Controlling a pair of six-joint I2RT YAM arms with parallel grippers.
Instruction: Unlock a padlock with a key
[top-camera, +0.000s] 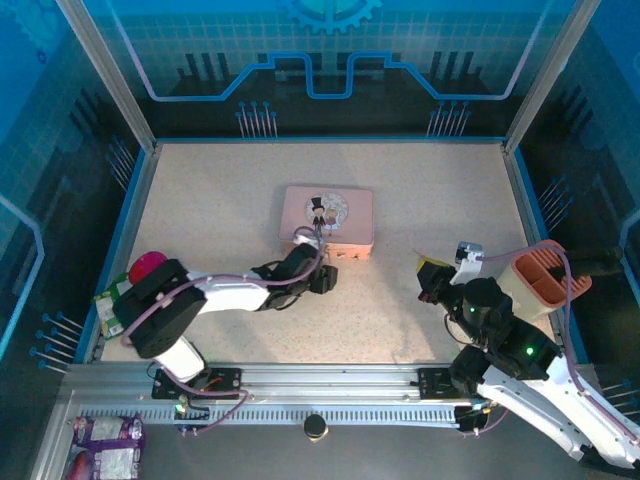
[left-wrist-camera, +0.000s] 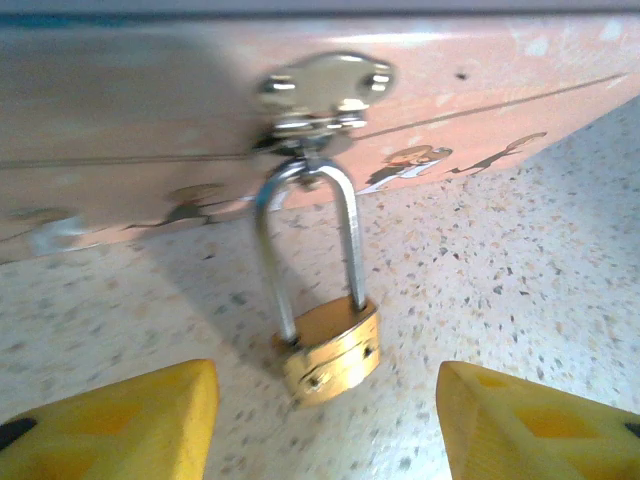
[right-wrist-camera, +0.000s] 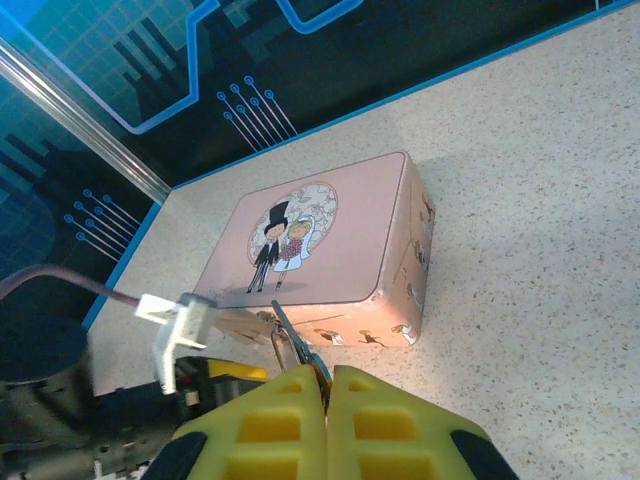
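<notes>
key (right-wrist-camera: 297, 344), seemingly, in right end effector (right-wrist-camera: 327, 380)

Padlock (left-wrist-camera: 330, 352) flanked by bare table (left-wrist-camera: 500, 300), tin (left-wrist-camera: 520, 90) behind

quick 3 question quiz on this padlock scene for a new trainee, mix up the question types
1. True or false: the left gripper is clamped on the padlock.
2. The padlock's shackle hangs from: A) the hasp on the pink tin; B) a wall hook; C) nothing, it lies loose.
3. Fill in: the right gripper is shut on the ____.
Key: 1 false, its jaws stand open either side, not touching; 2 A; 3 key.
</notes>
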